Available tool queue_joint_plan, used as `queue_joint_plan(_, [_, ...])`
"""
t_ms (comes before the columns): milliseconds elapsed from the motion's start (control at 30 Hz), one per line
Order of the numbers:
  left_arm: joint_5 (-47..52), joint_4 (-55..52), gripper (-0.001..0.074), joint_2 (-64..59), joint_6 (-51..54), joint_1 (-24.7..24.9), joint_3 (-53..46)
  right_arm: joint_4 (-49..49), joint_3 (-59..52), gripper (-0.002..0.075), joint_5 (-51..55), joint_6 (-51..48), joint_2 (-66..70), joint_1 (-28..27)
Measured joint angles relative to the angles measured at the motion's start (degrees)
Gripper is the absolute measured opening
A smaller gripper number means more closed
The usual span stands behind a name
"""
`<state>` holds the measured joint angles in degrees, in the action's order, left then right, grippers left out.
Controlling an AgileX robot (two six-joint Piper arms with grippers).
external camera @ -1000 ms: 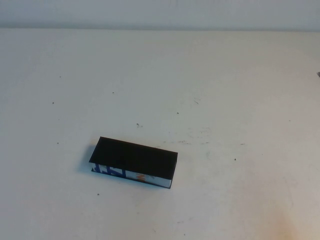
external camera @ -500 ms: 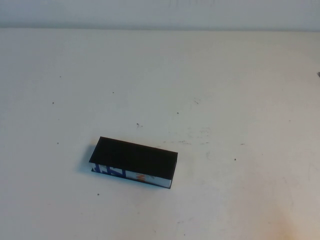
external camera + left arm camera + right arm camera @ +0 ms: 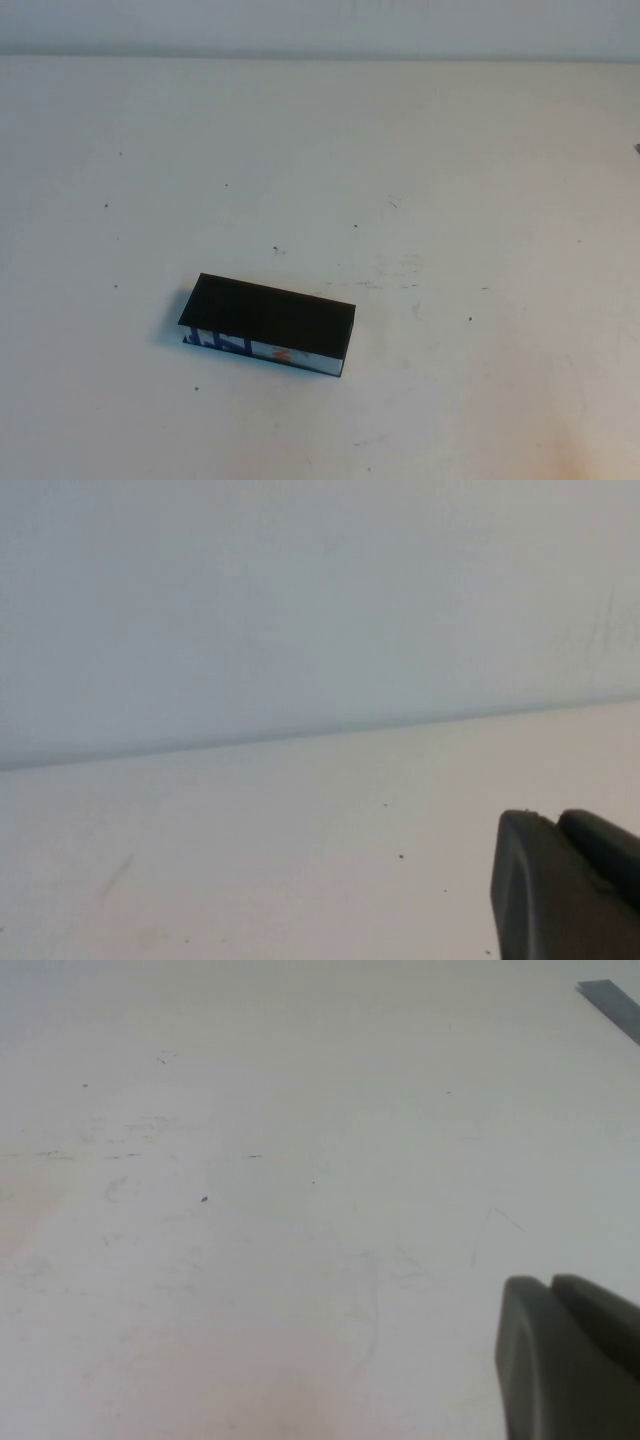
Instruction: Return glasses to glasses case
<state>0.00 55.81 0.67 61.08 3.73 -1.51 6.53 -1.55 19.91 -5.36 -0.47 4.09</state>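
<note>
High view showed the white, speckled tabletop [image 3: 450, 150] with neither arm reaching over it. Left of the middle, towards the near edge, lay the glasses case [image 3: 268, 324], a rectangular black box with a white long side printed in blue and orange. Its black lid lay flat over the top, so the case looked closed, and it sat slightly askew with the printed side facing the robot. The glasses themselves were nowhere to be seen in any of the three views; whether they lay inside the case could not be told.

On the left wrist camera, the left gripper [image 3: 560, 825] showed as two dark fingertips [image 3: 525, 890] pressed side by side with no gap between them, holding nothing. Ahead of those fingertips was bare tabletop with a few dark specks, then the table's far edge and a pale wall [image 3: 300, 600] beyond.

On the right wrist camera, the right gripper [image 3: 555, 1290] looked the same: two dark fingertips [image 3: 530, 1360] drawn together, empty. Beyond them lay scuffed white tabletop, and well away from the tips a thin dark grey strip [image 3: 612, 1002] showed at the picture's edge. The case was not near either pair of fingers.
</note>
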Motion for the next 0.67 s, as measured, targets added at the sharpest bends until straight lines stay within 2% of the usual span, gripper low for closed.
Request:
queue_joint_plan(133, [9.0, -40.6, -0.0001, 0.0, -40.9, 0.0, 0.0, 0.0, 0.0, -0.0012, 0.0, 0.0, 0.0, 0.0])
queue_joint_plan(233, [18.3, -55.3, -0.0001, 0.0, -57.4, 0.0, 0.0, 0.1, 0.0, -0.0012, 0.0, 0.0, 0.0, 0.0])
queue_joint_plan(367, [21.1, -59.0, -0.0001, 0.0, -61.1, 0.0, 0.0, 0.1, 0.0, -0.0012, 0.1, 0.0, 0.0, 0.0])
queue_joint_plan(667, [21.2, -58.9, -0.0001, 0.0, -62.0, 0.0, 0.0, 0.1, 0.0, -0.0012, 0.1, 0.0, 0.0, 0.0])
